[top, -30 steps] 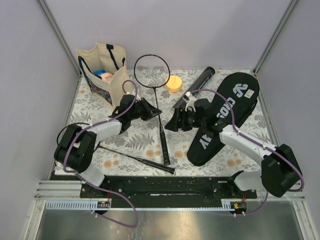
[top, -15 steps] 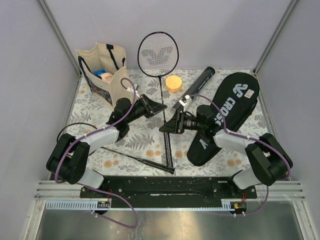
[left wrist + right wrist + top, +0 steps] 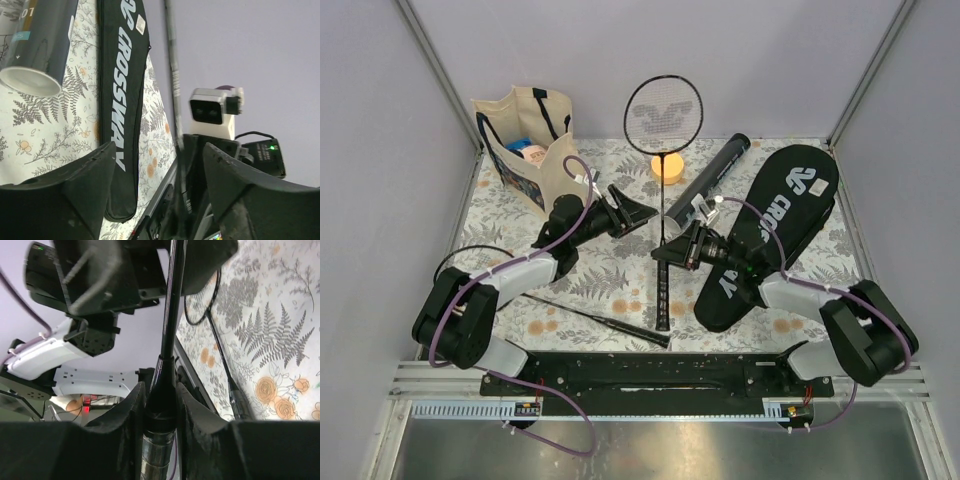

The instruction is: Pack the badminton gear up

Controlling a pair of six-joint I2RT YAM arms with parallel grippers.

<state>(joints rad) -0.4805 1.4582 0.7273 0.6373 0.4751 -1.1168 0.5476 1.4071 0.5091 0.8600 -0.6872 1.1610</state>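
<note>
Held level with only the right jaws clamped low on its shaft, the racket (image 3: 663,112) could pivot into the tube (image 3: 708,175) while the left jaws hang apart beside it.

A thin black racket (image 3: 663,112) is held level above mid-table, strung head to the back; a second thin black racket (image 3: 595,318) lies flat front-left; a long black lettered tube (image 3: 715,170) lies diagonally beside the flat black racket-shaped "CROSSWAY" cover (image 3: 790,205)
</note>
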